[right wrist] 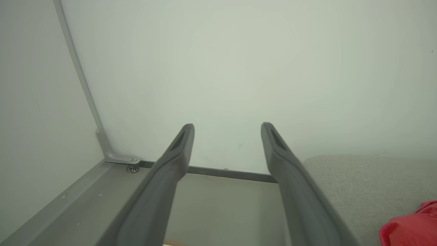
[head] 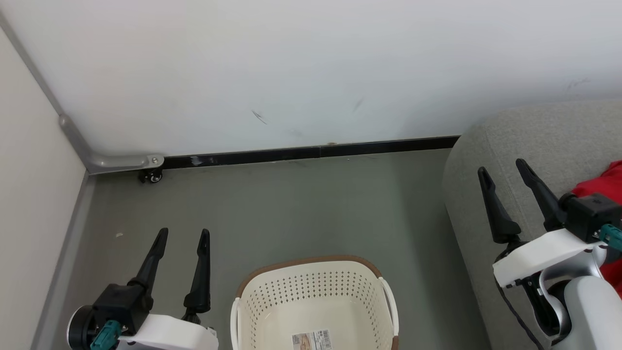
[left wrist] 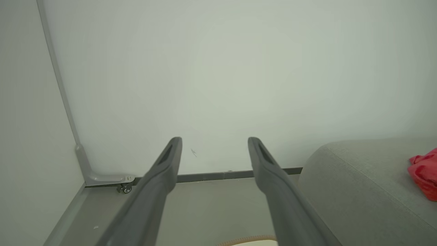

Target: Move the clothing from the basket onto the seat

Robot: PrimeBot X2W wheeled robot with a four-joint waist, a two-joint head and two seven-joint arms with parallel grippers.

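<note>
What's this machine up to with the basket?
A two-armed robot is shifting laundry. Some red clothing lies on the grey sofa seat at its right, and the part of the cream laundry basket in view holds no clothes. The left pincer and right pincer are both open, holding nothing.

Dark fingers [right wrist: 177, 150] of the right gripper [right wrist: 227, 127] spread wide, grey seat [right wrist: 368, 184] at right, red clothing [right wrist: 409, 229] on it (lower corner)

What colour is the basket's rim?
The basket's rim is brown; head view shows it best.
</note>
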